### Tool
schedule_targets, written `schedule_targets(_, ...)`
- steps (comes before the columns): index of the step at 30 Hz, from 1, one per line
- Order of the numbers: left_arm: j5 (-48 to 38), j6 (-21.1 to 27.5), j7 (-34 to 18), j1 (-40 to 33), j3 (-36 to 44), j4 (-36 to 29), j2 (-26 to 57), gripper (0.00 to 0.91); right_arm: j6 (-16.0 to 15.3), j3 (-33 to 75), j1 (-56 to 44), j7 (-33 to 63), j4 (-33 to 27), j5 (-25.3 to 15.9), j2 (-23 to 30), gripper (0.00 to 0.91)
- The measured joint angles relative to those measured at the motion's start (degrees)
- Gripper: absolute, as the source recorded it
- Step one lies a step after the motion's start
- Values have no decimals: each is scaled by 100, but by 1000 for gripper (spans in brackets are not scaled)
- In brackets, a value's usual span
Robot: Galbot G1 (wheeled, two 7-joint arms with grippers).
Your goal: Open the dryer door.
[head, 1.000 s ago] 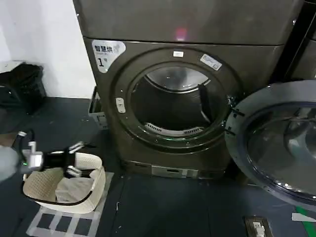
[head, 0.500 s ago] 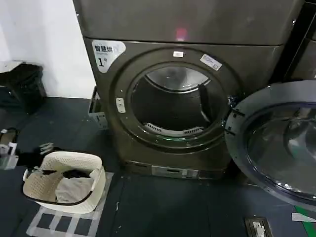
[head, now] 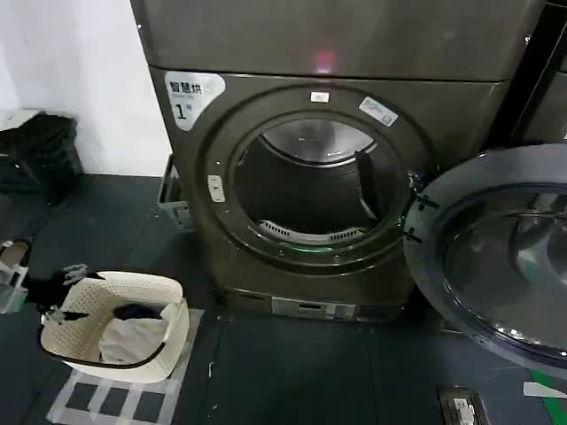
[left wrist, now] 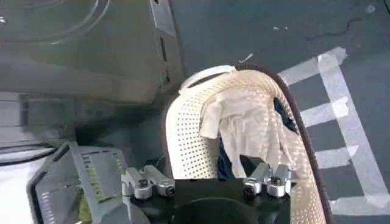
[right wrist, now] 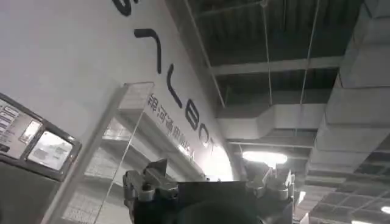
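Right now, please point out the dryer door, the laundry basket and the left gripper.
dryer door (head: 496, 257): head view, dark glass.
laundry basket (head: 177, 323): head view, right wall.
left gripper (left wrist: 207, 182): left wrist view, between fingertips.

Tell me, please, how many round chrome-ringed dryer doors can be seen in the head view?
1: the dryer door hangs swung wide open to the right of the empty drum. A neighbouring machine's door may lie beyond the frame's right edge.

The left pincer (head: 64, 292) hangs low at the robot's left, fingers spread apart.
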Motion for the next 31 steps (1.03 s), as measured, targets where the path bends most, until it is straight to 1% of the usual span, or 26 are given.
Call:
schedule_targets(4, 156, -102, 0, 9, 16, 60, 2, 907, -77, 35, -22, -6, 16, -7, 12, 907)
schedule_targets(13, 174, -146, 12, 19, 27, 93, -31, 907, -68, 129, -89, -23, 19, 3, 22, 907)
schedule_targets(17, 193, -206, 143, 4, 26, 118, -64, 907, -61, 155, -104, -21, 19, 1, 50, 907)
schedule_targets(31, 279, -364, 237, -1, 32, 166, -88, 907, -58, 173, -100, -14, 33, -62, 99, 907)
